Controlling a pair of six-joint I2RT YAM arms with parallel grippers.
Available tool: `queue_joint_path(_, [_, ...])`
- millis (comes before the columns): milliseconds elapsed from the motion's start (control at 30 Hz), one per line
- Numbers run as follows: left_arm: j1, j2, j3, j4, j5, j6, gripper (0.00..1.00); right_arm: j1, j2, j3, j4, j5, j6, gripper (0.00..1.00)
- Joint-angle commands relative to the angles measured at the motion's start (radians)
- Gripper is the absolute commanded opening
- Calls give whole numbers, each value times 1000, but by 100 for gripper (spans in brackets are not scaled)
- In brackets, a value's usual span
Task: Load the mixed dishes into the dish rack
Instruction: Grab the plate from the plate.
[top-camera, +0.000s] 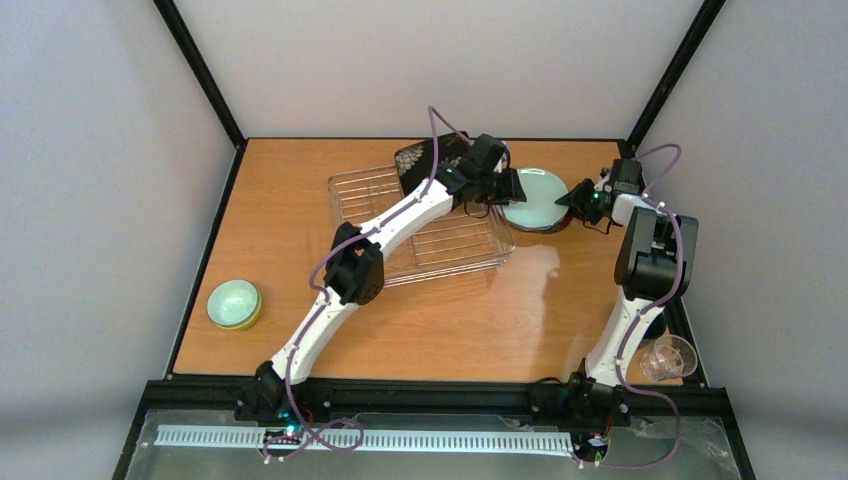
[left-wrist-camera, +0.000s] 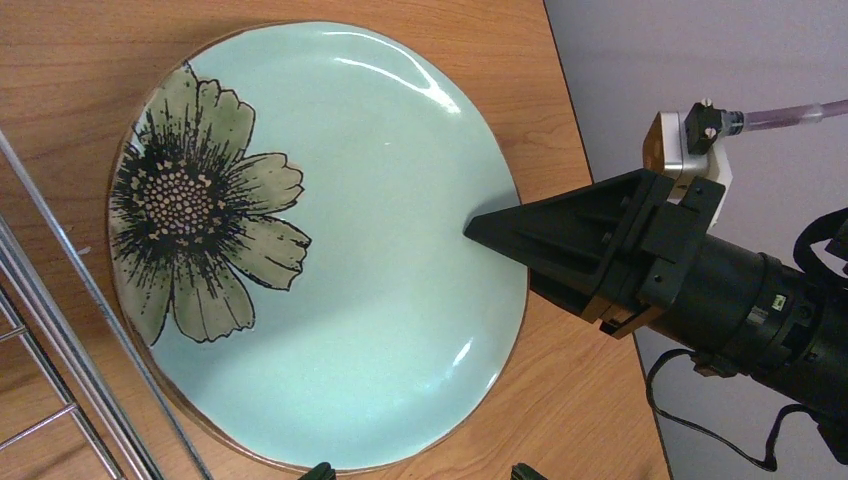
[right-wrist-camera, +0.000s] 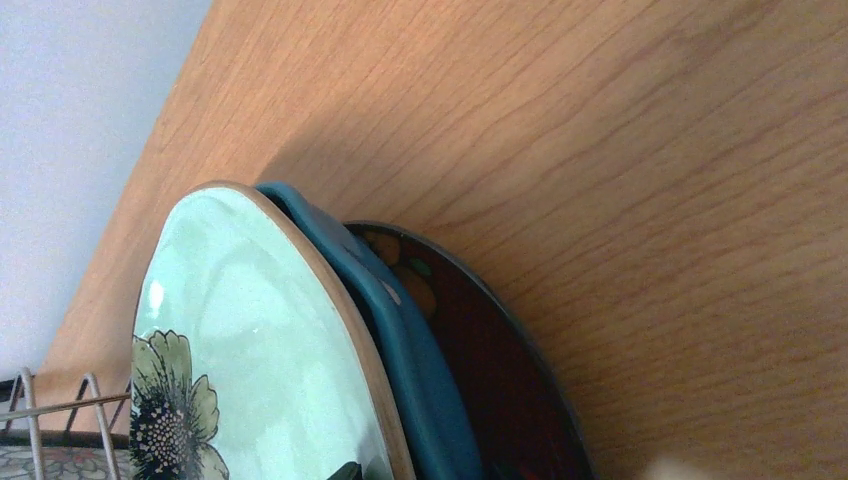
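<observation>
A pale mint round ceramic plate (left-wrist-camera: 380, 250) with a dark olive flower printed on one side lay in the upper right of the top view, on a wooden counter (top-camera: 500, 320). It was outside the silvery wire-grid dish rack (top-camera: 460, 245), which sat just beside it at the centre. In the right wrist view the plate topped a stack, resting on a blue plate (right-wrist-camera: 420, 370), with a small dark red floral plate (right-wrist-camera: 500, 400) at the bottom.

The left gripper (top-camera: 518, 186) stood wide open over the plate's rack-side edge. Only its two fingertips showed at the bottom edge of the left wrist view, with the plate's rim between them. The right gripper (left-wrist-camera: 480, 228) met the plate from the opposite side, its black tip lying over the rim. Whether it was open or clamped on the plate could not be told.

A black square floral plate (top-camera: 415, 160) sat at the rack's far edge, partly behind the left arm. A round bowl (top-camera: 234, 304), yellow-green outside and pale mint inside, sat at the left edge of the counter. A clear glass cup (top-camera: 668, 357) was in the lower right corner, beside the right arm
</observation>
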Motion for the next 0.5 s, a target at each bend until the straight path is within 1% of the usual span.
queue_joint_path(0, [17, -5, -14, -54, -6, 25, 100, 13, 53, -16, 5, -59, 22, 71])
queue_joint_path(100, [18, -5, -13, -51, -2, 24, 100, 13, 56, -27, 16, -64, 28, 67])
queue_joint_path(133, [18, -5, -13, -51, -2, 26, 100, 13, 55, -31, 18, -64, 29, 64])
queue_joint_path(200, [20, -5, -13, -50, -2, 26, 100, 13, 52, -38, 23, -64, 29, 51])
queue_joint_path(267, [20, -6, -14, -49, -2, 26, 100, 13, 46, -43, 24, -59, 30, 35])
queue_joint_path(333, [20, -6, -13, -51, -2, 28, 100, 13, 40, -46, 21, -52, 31, 20])
queue_joint_path(400, [19, -7, -13, -51, -1, 28, 100, 13, 31, -49, 17, -48, 32, 9])
queue_joint_path(467, [20, -8, -13, -52, -1, 28, 100, 13, 24, -55, 19, -48, 33, 4])
